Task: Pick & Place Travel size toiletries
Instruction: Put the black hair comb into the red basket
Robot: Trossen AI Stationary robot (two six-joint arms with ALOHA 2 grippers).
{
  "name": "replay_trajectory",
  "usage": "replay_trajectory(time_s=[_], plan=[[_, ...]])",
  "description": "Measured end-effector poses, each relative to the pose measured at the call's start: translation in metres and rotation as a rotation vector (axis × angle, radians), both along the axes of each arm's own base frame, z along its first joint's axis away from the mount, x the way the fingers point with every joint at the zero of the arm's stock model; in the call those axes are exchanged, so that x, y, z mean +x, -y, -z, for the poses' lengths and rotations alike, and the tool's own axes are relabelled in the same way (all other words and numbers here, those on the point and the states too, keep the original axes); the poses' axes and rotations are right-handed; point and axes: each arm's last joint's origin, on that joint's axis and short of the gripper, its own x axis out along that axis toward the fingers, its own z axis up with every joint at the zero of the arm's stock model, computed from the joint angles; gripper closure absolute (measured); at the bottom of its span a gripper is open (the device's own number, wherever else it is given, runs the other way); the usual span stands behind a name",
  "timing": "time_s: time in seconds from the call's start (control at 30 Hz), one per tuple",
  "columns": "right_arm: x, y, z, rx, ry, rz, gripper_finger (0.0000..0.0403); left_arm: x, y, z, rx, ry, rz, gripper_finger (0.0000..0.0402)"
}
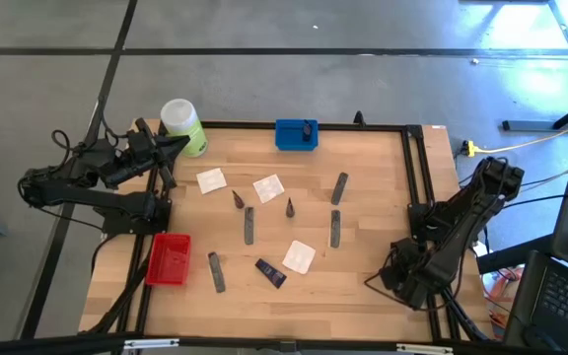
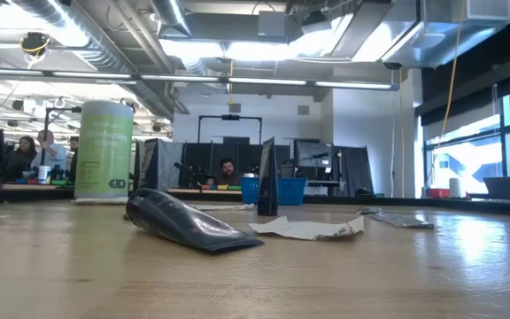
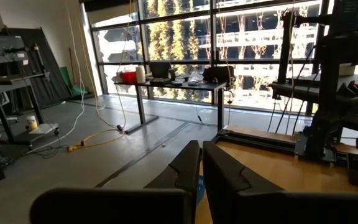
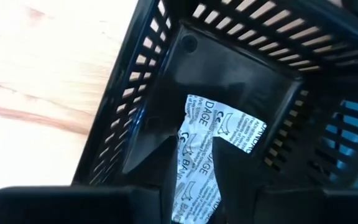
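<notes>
The right gripper hangs over a black slatted tray at the table's right front corner, its fingers slightly parted around a white printed bandage packet that lies on the tray floor; whether the fingers grip it cannot be told. In the high view the right arm covers that tray.

The left gripper is shut and empty, raised at the table's left rear, just beside the big light-green bottle.

Across the wooden table the other toiletries lie scattered: three flat white sachets, slim grey tubes, two small dark cones, and a dark navy tube just beside the front sachet.

A red tray sits at the left edge, near one grey tube. A blue tray stands at the rear edge.

In the low view the navy tube lies nearest, with a sachet behind it and people at desks beyond.
</notes>
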Motion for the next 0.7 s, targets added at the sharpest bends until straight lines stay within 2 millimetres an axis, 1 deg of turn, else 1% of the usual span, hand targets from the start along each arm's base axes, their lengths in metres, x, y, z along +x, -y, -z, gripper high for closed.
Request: replay_trajectory(time_s=[0.13,0.27,0.4,0.5,0.63,0.7], plan=[[-0.002,0.004,-0.008,0.019,0.018,0.005,0.0287,0.0,0.0,0.0,0.0,0.0,0.0,0.0386],[-0.001,0.01,-0.018,0.016,0.102,0.031,0.0298,0.0,0.0,0.0,0.0,0.0,0.0,0.0386],[0.002,0.02,-0.032,0.021,0.226,0.026,0.0325,0.0,0.0,0.0,0.0,0.0,0.0,0.0386],[0.006,0.029,-0.042,-0.011,0.354,-0.005,0.0351,0.0,0.0,0.0,0.0,0.0,0.0,0.0386],[0.013,0.043,-0.055,-0.101,0.512,-0.086,0.0388,0.0,0.0,0.0,0.0,0.0,0.0,0.0386],[0.017,0.051,-0.06,-0.168,0.577,-0.131,0.0397,0.0,0.0,0.0,0.0,0.0,0.0,0.0386]])
